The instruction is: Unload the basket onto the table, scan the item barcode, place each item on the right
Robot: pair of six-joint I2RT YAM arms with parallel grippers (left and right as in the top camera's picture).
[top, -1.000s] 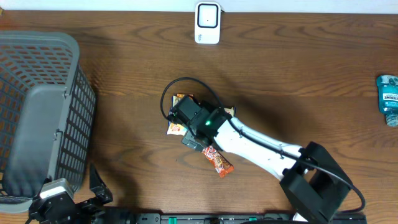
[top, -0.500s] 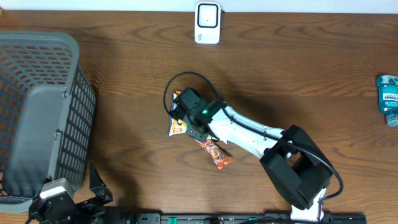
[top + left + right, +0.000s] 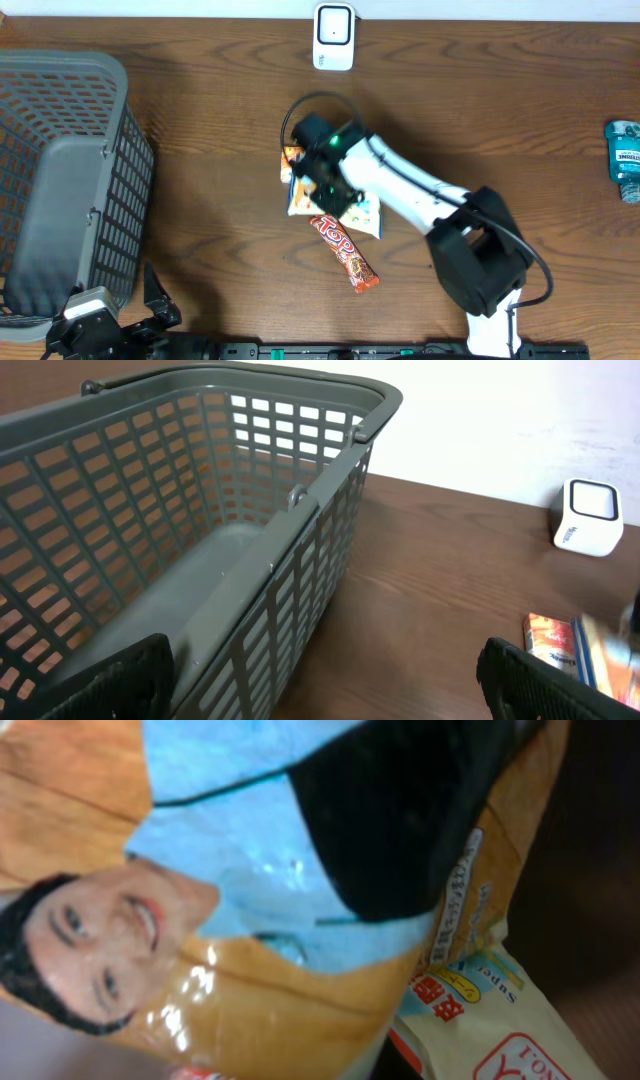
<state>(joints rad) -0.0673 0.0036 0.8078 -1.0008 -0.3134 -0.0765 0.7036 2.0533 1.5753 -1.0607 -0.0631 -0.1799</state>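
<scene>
Item: my right gripper (image 3: 325,185), jaws together, clamped on the snack packet (image 3: 365,212) at mid-table, well nearer than the white scanner (image 3: 333,36). 
Item: my left gripper (image 3: 160,305), jaws wide apart, near-left corner beside the basket (image 3: 60,180).

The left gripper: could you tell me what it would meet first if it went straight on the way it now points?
Most likely the basket: its mesh side wall stands dead ahead, between the fingers of the open left gripper, though depth is unclear.
</scene>
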